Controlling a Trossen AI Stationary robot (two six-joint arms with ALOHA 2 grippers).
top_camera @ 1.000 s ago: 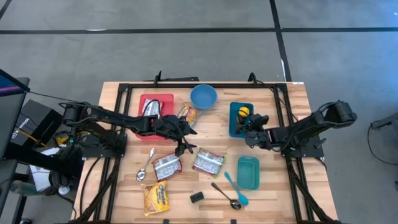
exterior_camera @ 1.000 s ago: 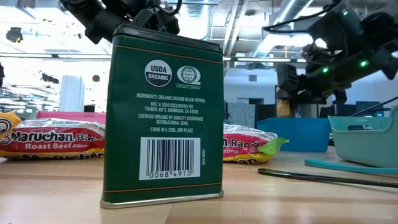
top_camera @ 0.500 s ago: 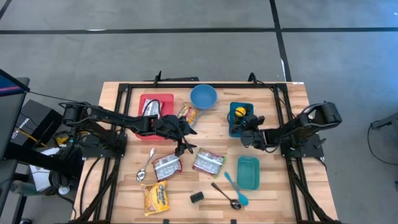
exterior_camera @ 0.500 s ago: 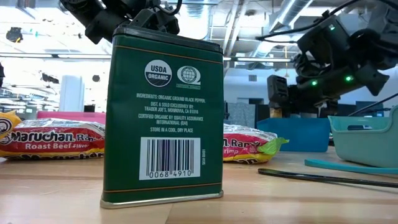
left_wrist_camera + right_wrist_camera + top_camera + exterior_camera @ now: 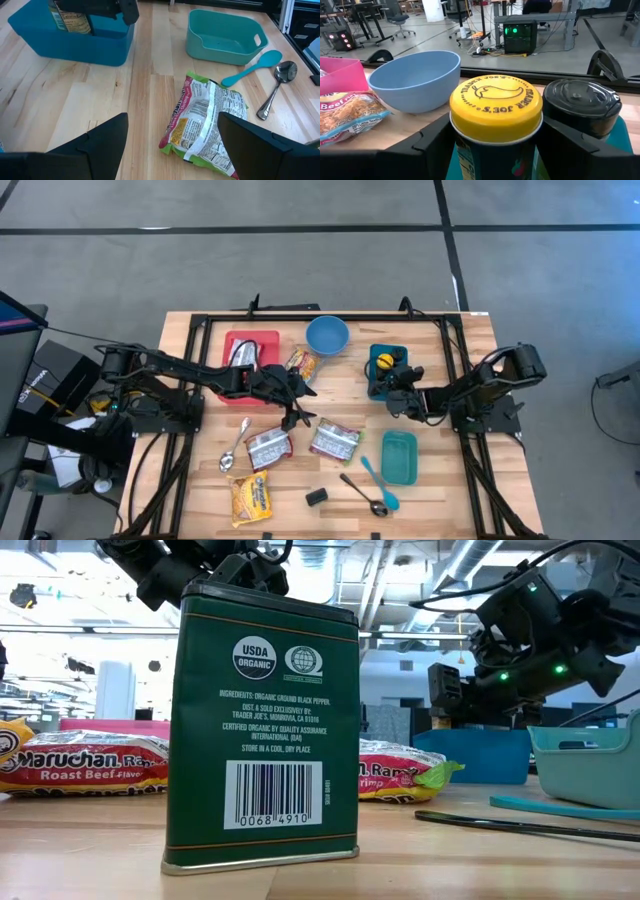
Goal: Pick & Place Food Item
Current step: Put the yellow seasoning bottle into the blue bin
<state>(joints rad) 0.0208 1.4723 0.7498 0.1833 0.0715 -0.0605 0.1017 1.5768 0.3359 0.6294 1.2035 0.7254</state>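
A can with a yellow lid [image 5: 496, 107] stands upright in the blue bin [image 5: 377, 385] at the table's right, beside a jar with a black lid [image 5: 581, 106]. My right gripper [image 5: 495, 150] reaches level into that bin from the table's right. It is open, with one finger [image 5: 436, 145] on each side of the can, close under the lid. At mid-table my left gripper [image 5: 172, 120] hangs open over a green ramen packet [image 5: 207, 125], touching nothing. My right gripper has a finger on each side of the can's body [image 5: 470, 160], coming level from the table's right. The can stands upright on the bin's floor. I cannot tell whether the fingers touch it.
A blue bowl [image 5: 327, 335] and a red bin [image 5: 250, 352] stand at the far side. Ramen packets [image 5: 268, 448], a teal bin [image 5: 399, 457], a teal spatula [image 5: 378, 483], spoons [image 5: 365, 495] and a small dark tin [image 5: 317, 496] lie on the near half.
My right gripper has gone down and a little toward the table's left with the yellow-lidded can, lowering it into the blue bin, then has stayed still. My left arm has not moved.
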